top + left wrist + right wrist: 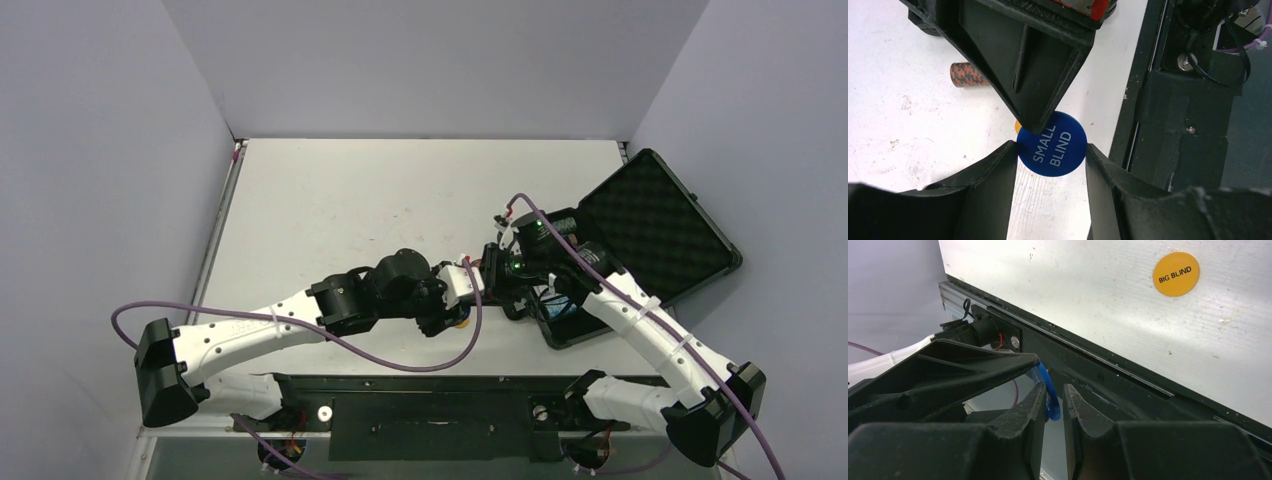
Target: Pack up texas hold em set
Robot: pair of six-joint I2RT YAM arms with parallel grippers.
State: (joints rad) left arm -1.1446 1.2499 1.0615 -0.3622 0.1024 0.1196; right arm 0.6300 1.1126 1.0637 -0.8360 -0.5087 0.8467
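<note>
A blue disc marked SMALL BLIND (pixel 1051 143) hangs above the table. My left gripper (pixel 1051 150) is shut on it, a finger on each side of its rim. My right gripper (pixel 1053 400) straddles the same disc (pixel 1049 399), seen edge-on. The disc lies against one right finger, with a narrow gap to the other. One right finger (pixel 1028 75) overlaps the disc from above. A yellow BIG BLIND disc (pixel 1176 274) lies flat on the table, and its edge peeks out (pixel 1017 125). The black foam-lined case (pixel 650 230) stands open at the right. Both grippers, left (pixel 455 305) and right (pixel 497 280), meet left of it.
A short roll of orange-and-black patterned chips (pixel 969 75) lies on its side on the table beyond the disc. The black mounting rail (pixel 1173 130) runs along the near table edge. Grey walls enclose the table on three sides.
</note>
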